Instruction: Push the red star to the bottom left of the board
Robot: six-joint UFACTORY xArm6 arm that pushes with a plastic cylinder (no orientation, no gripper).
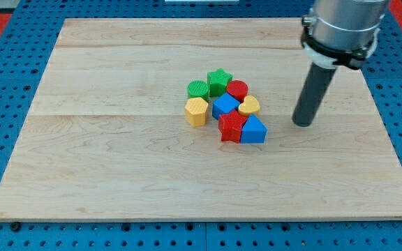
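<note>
The arm (344, 28) above the tip (302, 122) is cut off by the view's top edge; left of the tip, the red star (230, 127) partly hides the blue block (225, 106).

My tip (302, 123) is resting on the tabletop (117, 174), at the lower end of a straight dark rod (311, 94) that is leaning slightly, its upper part tilting toward the view's right. The rod is hanging from a grey cylindrical wrist (344, 24) ringed by a black band, which is entering from the view's top right corner and running out of frame there.
</note>
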